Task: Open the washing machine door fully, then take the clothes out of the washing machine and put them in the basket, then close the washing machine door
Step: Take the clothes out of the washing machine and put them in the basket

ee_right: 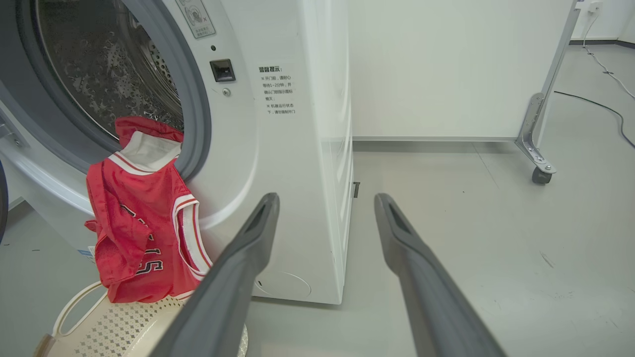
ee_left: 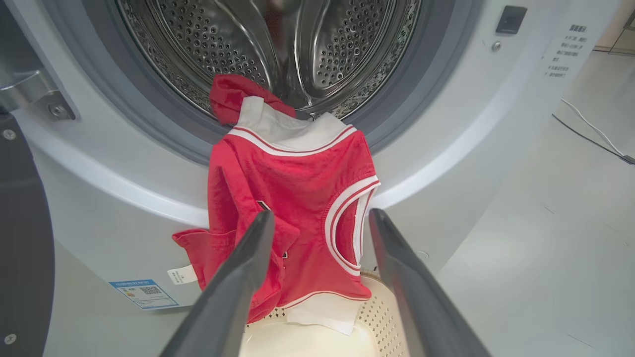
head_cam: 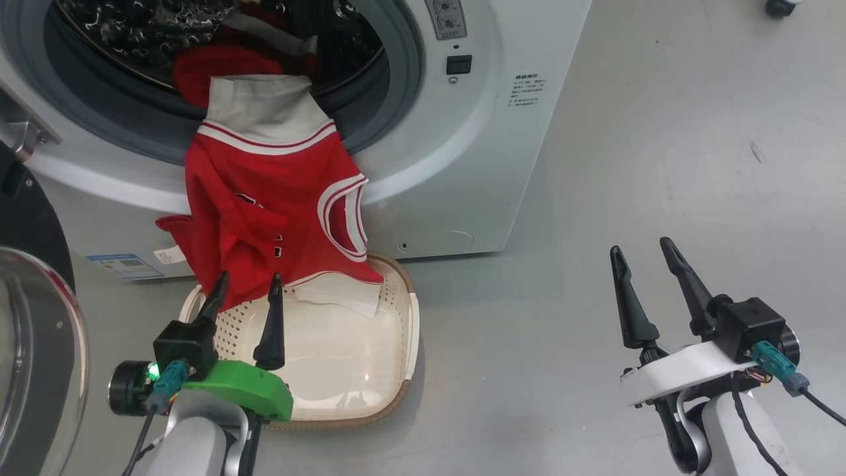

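Observation:
The washing machine [head_cam: 462, 152] stands with its door [head_cam: 33, 350] swung open at the far left. A red garment with white trim [head_cam: 271, 211] hangs out of the drum over the grey gasket, its lower hem resting in the cream basket [head_cam: 403, 344] on the floor below. More red fabric [head_cam: 218, 66] lies inside the drum behind it. My left gripper [head_cam: 246, 291] is open over the basket's near-left part, its tips just short of the hanging garment [ee_left: 297, 213]. My right gripper [head_cam: 641, 254] is open above bare floor, well to the right. The basket [ee_right: 89, 327] and garment [ee_right: 139, 223] also show in the right wrist view.
A blue label [head_cam: 125, 266] sits low on the washer front. A white panel on a wheeled metal leg [ee_right: 538, 148] stands behind the machine to the right, and a cable [ee_right: 600, 106] runs across the floor there. Grey floor spreads right of the basket.

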Robot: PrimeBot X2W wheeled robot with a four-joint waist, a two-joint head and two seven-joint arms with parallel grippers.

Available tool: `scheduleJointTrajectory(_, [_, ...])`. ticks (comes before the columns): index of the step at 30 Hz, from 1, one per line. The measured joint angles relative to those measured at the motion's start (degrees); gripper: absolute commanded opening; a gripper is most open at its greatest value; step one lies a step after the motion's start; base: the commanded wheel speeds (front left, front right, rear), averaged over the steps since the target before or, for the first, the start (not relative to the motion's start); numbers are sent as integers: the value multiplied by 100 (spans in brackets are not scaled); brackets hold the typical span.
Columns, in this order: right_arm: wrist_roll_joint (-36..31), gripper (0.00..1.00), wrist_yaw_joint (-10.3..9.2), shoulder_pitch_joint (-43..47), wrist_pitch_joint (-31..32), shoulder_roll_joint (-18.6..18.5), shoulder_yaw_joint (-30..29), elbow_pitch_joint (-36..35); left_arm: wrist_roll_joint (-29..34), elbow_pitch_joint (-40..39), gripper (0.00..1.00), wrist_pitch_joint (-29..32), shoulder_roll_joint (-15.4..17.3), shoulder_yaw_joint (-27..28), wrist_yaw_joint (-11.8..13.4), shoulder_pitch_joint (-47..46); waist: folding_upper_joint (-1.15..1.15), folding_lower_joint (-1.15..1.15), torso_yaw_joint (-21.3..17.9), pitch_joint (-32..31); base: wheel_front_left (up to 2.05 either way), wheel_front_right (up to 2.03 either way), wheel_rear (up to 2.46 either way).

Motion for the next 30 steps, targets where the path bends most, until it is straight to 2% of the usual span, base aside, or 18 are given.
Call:
scheduleJointTrajectory(19, [19,100,-43,8,0,0,80,-1,60,-330,100,0,1,-125,199,197,0,0,-32,-40,0,0,0])
scheduleJointTrajectory(30, [18,100,-42,24,0,0,163,-78,22,-366,100,68,1,-36,318,179,0,0,1,237,0,0,0])
